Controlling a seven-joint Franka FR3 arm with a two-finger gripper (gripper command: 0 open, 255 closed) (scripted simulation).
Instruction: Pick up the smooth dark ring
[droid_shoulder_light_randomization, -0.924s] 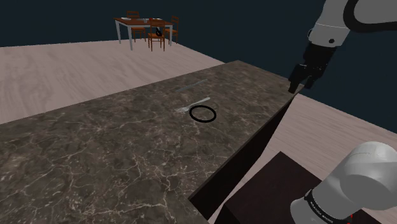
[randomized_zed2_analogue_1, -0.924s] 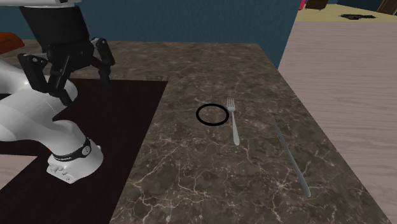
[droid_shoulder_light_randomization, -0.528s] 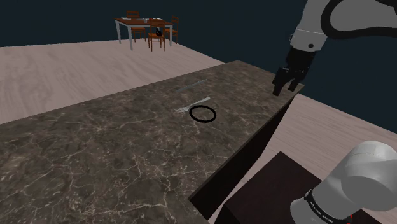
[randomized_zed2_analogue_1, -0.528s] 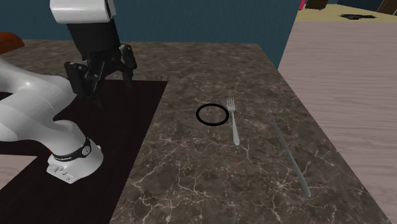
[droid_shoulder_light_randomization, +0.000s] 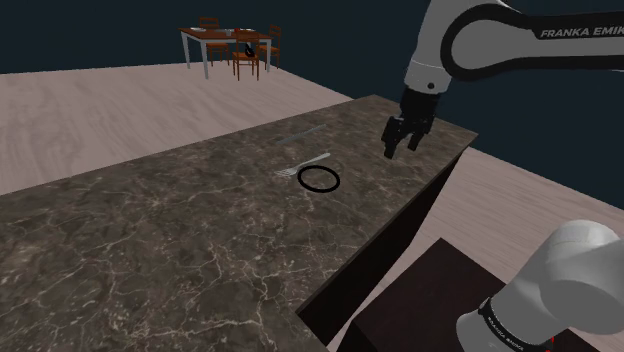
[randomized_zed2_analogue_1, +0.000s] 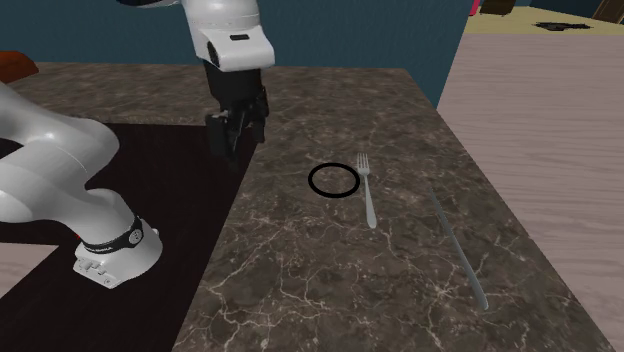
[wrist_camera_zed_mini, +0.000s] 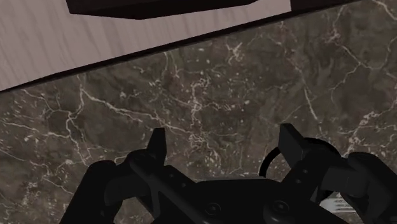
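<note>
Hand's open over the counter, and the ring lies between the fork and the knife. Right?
Not quite. The hand is open over the counter, but the ring is not between them: the fork lies between the ring and the knife. The second exterior view shows it.

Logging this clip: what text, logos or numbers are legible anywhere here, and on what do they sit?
"FRANKA EMIK", cut off at the picture's edge: white letters on the arm's dark upper link.
Tiny white marks on the black collar of the arm's base joint: too small to read.
The dark ring, fork and countertop carry no text.
</note>
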